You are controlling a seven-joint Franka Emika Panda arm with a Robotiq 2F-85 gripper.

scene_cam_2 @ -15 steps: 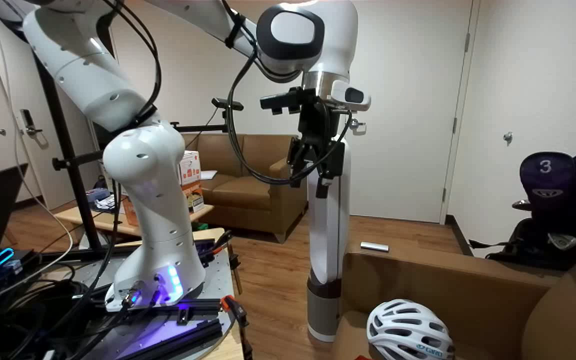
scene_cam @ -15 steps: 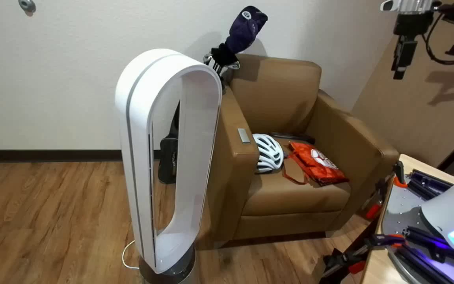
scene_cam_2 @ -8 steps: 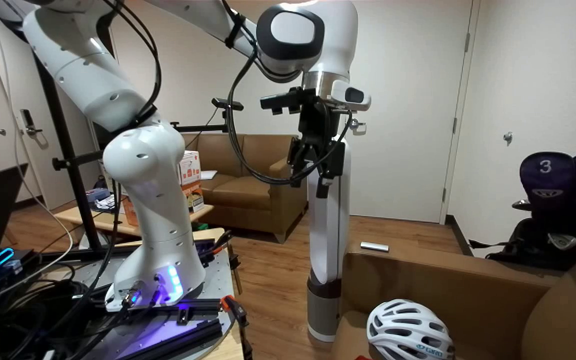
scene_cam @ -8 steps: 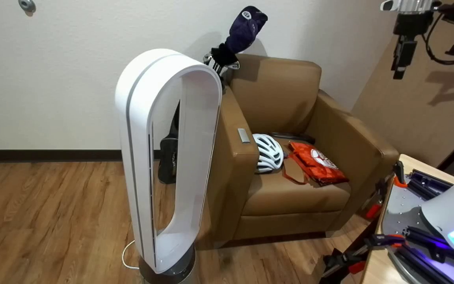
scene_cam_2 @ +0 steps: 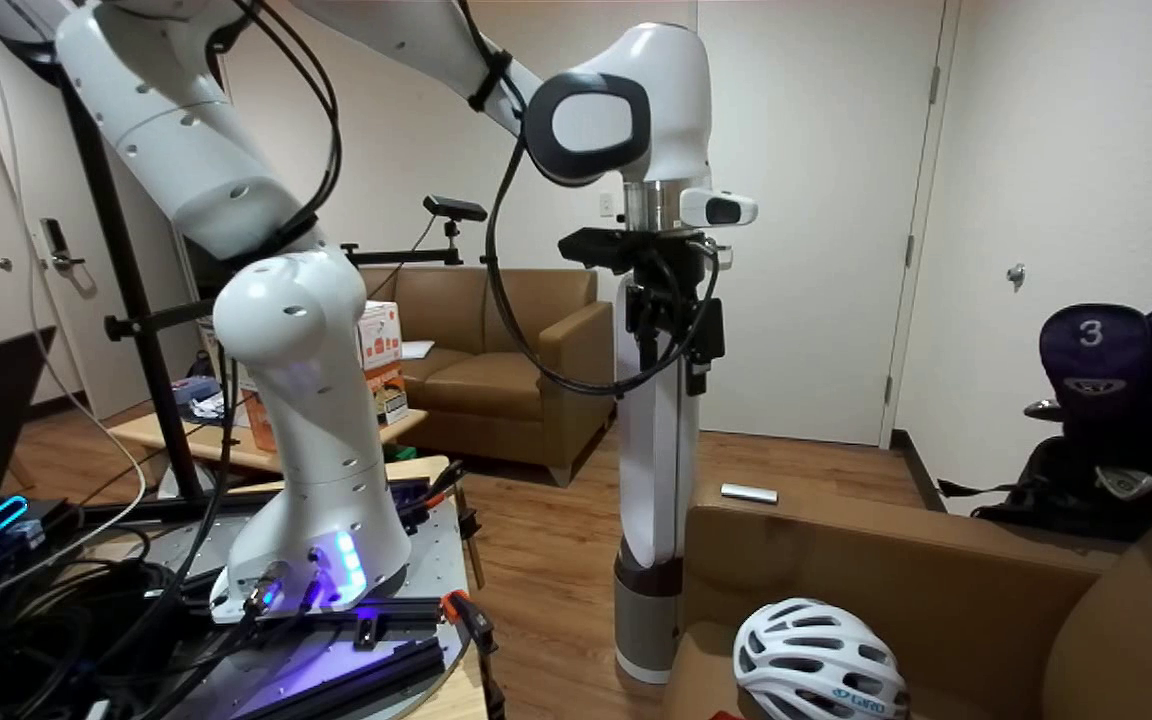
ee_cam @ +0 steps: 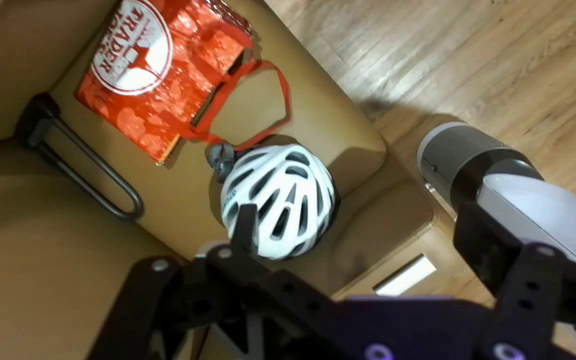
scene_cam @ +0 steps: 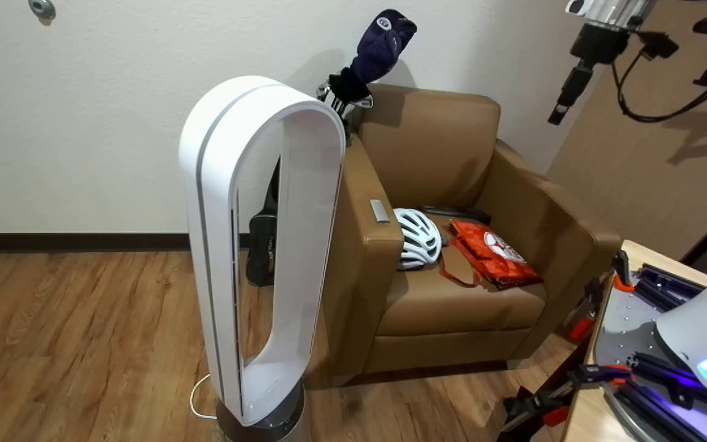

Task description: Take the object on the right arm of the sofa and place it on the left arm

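The sofa is a tan-brown armchair; parts of it show in an exterior view and in the wrist view. A small silver-white bar lies on its arm beside the fan; the bar also shows in an exterior view and, partly covered by the gripper body, in the wrist view. The sofa's opposite arm holds nothing visible. My gripper is open and empty, its fingers wide apart. It hangs nearly straight down, well above the sofa, in both exterior views.
A tall white ring-shaped fan stands close against the bar's arm. On the seat lie a white helmet, a red bag and a black U-lock. Golf clubs lean behind the sofa. The robot's table stands beside it.
My gripper has swung toward the sofa, moving left in an exterior view and slightly right in an exterior view. The bar and the sofa have not moved.
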